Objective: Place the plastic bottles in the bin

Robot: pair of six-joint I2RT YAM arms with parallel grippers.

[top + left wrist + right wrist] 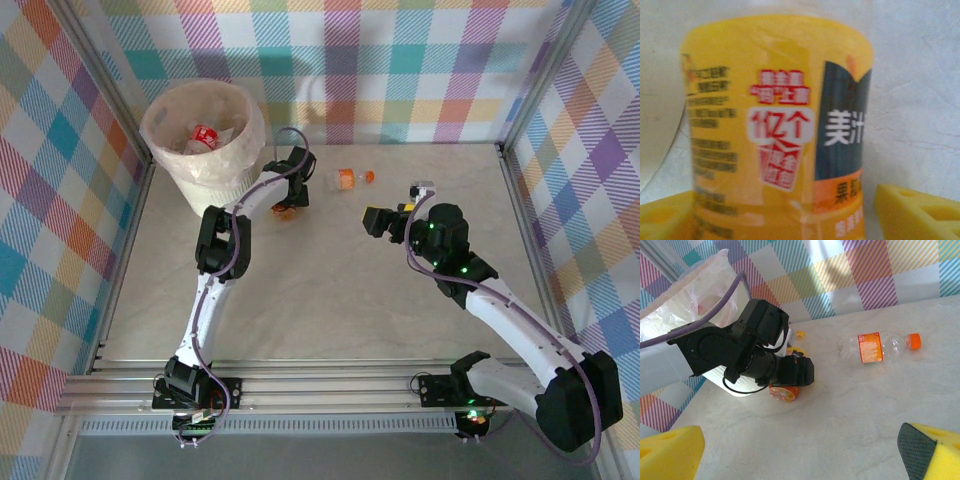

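A bottle with a yellow-orange label (775, 125) lies on the table beside the bin (215, 185), between the yellow fingers (920, 210) of my left gripper (292, 200). The jaws stand on either side of it, with a thin gap at the right finger. From the right wrist, that bottle's orange end (784, 392) pokes out under the left wrist. A clear bottle with an orange label and orange cap (352, 179) (875, 346) lies on its side further right. My right gripper (385, 220) (800, 455) hovers open over bare table. A red-labelled bottle (205, 135) lies in the bin.
The bag-lined bin (670, 315) stands in the far left corner against the checked walls. Metal frame rails (300, 385) run along the near edge and the sides of the table.
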